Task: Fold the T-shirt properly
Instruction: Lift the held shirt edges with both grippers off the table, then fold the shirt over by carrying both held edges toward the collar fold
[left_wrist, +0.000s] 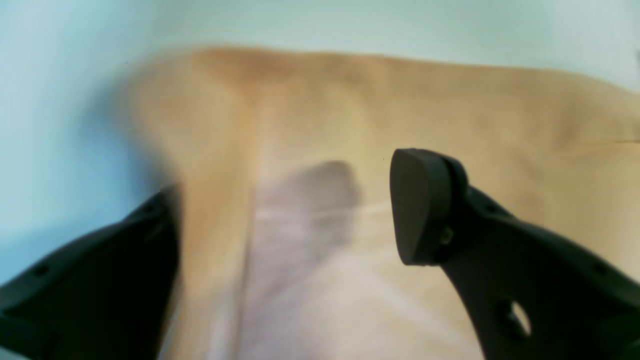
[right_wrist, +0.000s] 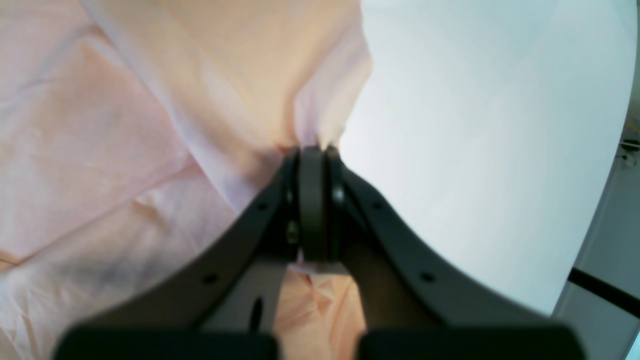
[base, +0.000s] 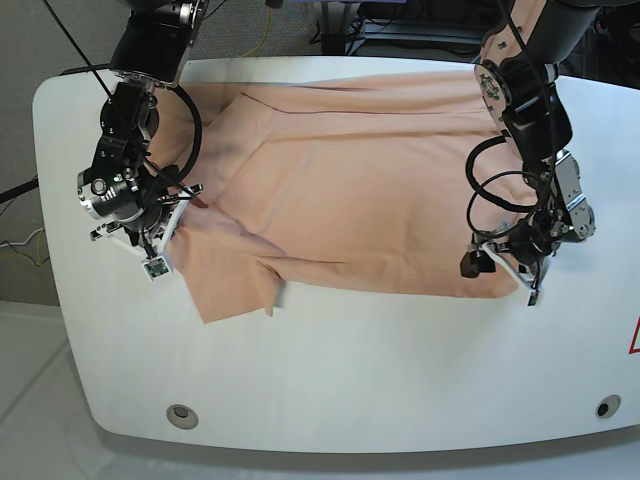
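The peach T-shirt (base: 370, 190) lies spread across the white table, its near-left sleeve part folded and wrinkled. In the base view my right gripper (base: 186, 198) is at the shirt's left edge. The right wrist view shows this gripper (right_wrist: 312, 152) shut on a pinched ridge of the T-shirt (right_wrist: 150, 125). My left gripper (base: 498, 274) hovers over the shirt's near-right corner. In the left wrist view it (left_wrist: 290, 220) stands open, and the cloth (left_wrist: 400, 100) lies blurred beneath, between its fingers (left_wrist: 422, 205) but not pinched.
The white table (base: 350, 380) has a rounded front edge with a small round hole (base: 180, 415) at the left and another (base: 603, 407) at the right. Cables and dark equipment lie behind the far edge. Bare table (right_wrist: 475, 125) lies beside the right gripper.
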